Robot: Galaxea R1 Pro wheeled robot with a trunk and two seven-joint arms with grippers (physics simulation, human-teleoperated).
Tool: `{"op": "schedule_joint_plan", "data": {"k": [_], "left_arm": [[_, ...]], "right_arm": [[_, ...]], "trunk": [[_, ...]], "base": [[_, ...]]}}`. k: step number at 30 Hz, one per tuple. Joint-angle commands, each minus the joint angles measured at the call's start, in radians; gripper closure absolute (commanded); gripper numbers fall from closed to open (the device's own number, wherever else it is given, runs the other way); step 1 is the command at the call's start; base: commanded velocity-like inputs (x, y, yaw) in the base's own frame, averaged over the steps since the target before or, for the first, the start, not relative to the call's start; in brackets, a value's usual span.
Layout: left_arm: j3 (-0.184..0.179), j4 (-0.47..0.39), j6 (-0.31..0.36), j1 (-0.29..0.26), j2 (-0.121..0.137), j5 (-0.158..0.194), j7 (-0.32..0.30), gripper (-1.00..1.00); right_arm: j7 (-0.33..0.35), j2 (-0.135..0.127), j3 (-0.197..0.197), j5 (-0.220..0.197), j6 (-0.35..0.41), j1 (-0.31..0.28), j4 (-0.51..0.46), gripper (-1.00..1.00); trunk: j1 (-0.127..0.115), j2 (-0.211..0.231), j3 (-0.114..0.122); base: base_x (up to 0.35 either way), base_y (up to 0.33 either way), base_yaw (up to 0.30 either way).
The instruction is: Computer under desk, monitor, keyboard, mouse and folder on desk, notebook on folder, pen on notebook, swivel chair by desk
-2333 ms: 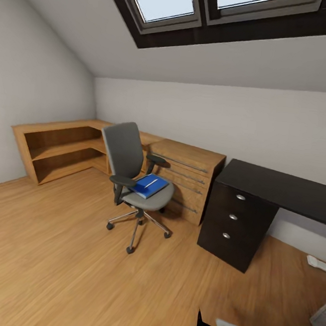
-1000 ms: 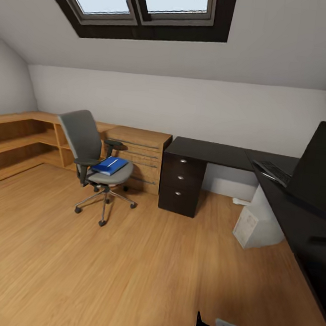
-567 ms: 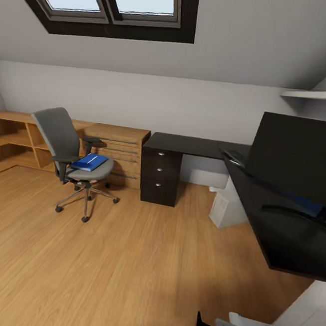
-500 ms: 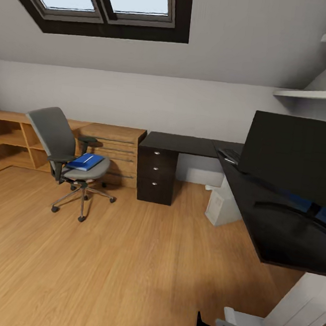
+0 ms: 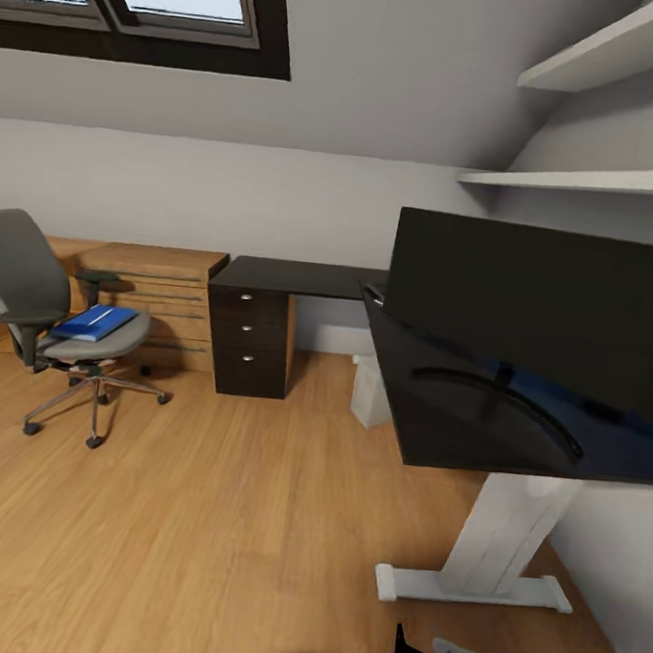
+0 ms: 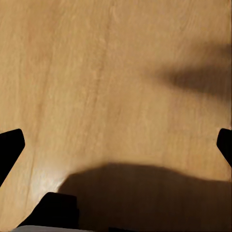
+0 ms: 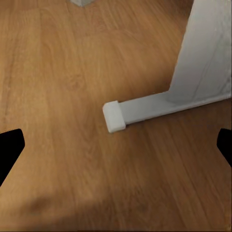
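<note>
Folder (image 5: 93, 322), blue, lies on the swivel chair's (image 5: 41, 317) seat, well apart from the black tabletop (image 5: 479, 408) carrying the monitor (image 5: 541, 299). Both the left gripper (image 6: 116, 145) and the right gripper (image 7: 116, 145) hang spread wide above the floor (image 5: 224, 537).

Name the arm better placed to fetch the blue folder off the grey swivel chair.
Left, tentatively. The bright blue folder lies on the grey swivel chair at the head view's far left, the left arm's side. Both arms' jaws stand wide over bare floor; driving closer comes first.
</note>
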Motion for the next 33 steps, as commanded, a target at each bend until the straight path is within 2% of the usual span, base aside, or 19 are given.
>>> {"op": "schedule_joint_plan", "data": {"k": [1,11,18,33], "left_arm": [[-0.008,0.000,-0.005,0.000,0.001,0.011,0.008,-1.00],[-0.007,0.000,-0.005,0.000,0.001,0.009,0.008,-1.00],[-0.004,-0.002,-0.021,0.000,0.001,0.010,0.008,-1.00],[-0.004,-0.005,-0.055,0.000,0.002,0.013,0.006,-1.00]], "right_arm": [[0.000,0.000,-0.002,-0.001,-0.004,-0.001,0.002,-1.00],[-0.002,-0.003,-0.002,0.001,-0.004,-0.001,0.002,-1.00],[-0.002,-0.015,-0.002,0.000,-0.004,-0.001,0.002,-1.00],[-0.002,-0.020,-0.002,-0.002,-0.003,-0.001,0.002,-1.00]], "trunk": [[0.000,0.000,-0.001],[0.000,0.000,-0.004],[0.000,0.000,-0.004],[-0.058,0.105,0.043]], "base": [[-0.155,-0.311,-0.280],[-0.152,-0.309,-0.092],[-0.053,-0.106,-0.004],[-0.004,-0.008,0.000]]}}
